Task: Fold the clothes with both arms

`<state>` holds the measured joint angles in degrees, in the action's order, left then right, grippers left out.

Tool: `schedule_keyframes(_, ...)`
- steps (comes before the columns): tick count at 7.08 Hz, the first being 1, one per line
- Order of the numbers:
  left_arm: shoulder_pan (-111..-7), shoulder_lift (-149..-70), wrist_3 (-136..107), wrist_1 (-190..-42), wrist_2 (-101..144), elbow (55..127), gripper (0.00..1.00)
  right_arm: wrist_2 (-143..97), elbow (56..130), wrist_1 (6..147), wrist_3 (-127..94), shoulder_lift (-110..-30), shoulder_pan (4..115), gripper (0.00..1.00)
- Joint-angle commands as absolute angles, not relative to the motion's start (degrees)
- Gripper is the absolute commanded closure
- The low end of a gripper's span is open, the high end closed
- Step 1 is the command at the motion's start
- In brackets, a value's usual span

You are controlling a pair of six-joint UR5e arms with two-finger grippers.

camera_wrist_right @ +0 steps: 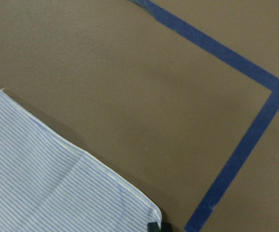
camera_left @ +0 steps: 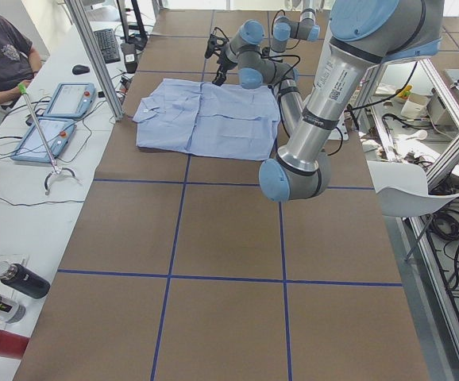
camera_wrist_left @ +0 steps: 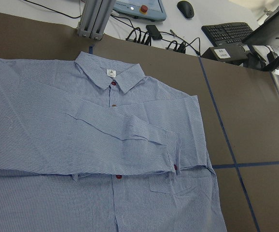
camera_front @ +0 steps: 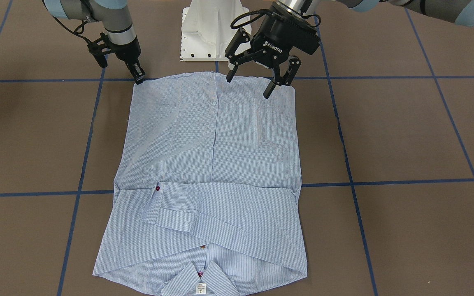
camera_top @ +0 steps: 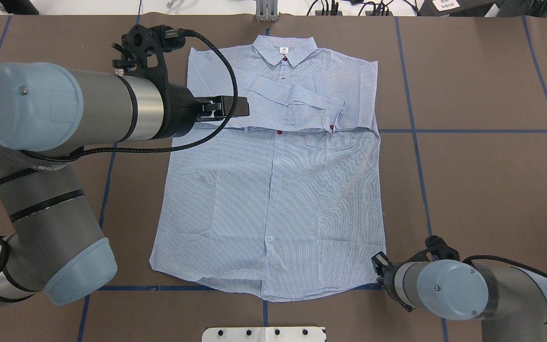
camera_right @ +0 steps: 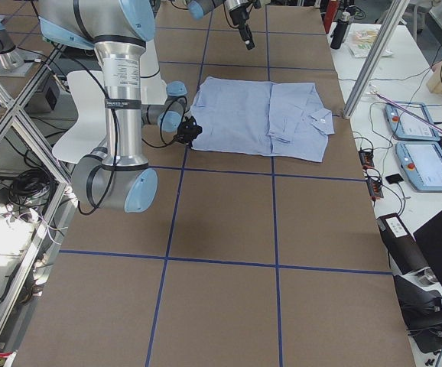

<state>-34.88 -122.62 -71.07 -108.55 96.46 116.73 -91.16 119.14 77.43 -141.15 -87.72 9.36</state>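
Just ahead of the pedestal base (camera_front: 214, 33), front-facing view: shirt (camera_front: 216, 144) is lying flat on the table (camera_front: 385, 135), hem (camera_front: 204, 76) nearest the base, collar (camera_front: 187, 279) pointing away, long axis running out from it; left gripper (camera_front: 248, 86) is hovering above the shirt's middle, jaws spread wide, empty; right gripper (camera_front: 139, 78) is sitting at the hem's corner, so nearer. Overhead: sleeves (camera_top: 297, 102) are lying folded across, far from the base. Right wrist: corner is showing; closure, cannot tell.

In the overhead view, bare table (camera_top: 482, 190) is left open right of the shirt (camera_top: 273, 199), with a narrower strip at its lower left. The upper left is blocked by the left arm (camera_top: 64, 114), and the shirt's lower right corner is crowded by the right arm (camera_top: 454, 289).
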Motion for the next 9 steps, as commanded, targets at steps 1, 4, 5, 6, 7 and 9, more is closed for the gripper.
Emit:
schedule_keyframes(1, -34.98, -121.13, -71.54, -108.54, 96.24, 117.42, 0.02, -91.23, 121.18, 77.61, -141.15, -88.32, 9.67, 1.0)
schedule_keyframes(4, -29.48, -107.78, -76.95, -108.72, 93.97, 123.49, 0.01, -92.19, 127.77, 77.61, -140.28, -95.68, 9.84, 1.0)
schedule_keyframes(5, -25.62, -104.19, -81.86, -108.72, 92.91, 125.14, 0.02, -93.07, 128.05, 77.61, -140.27, -96.15, 9.93, 1.0)
schedule_keyframes(6, -21.05, -102.06, -87.48, -108.55, 91.25, 125.42, 0.02, -93.25, 128.06, 77.52, -140.19, -96.67, 9.93, 1.0)
schedule_keyframes(7, -17.61, -101.35, -91.89, -107.67, 90.88, 125.42, 0.03, -93.25, 128.06, 77.52, -140.19, -96.59, 9.76, 1.0)
schedule_keyframes(9, -11.54, -101.07, -96.06, -102.67, 89.04, 124.81, 0.14, -93.25, 127.53, 77.43, -140.1, -96.5, 9.58, 1.0)
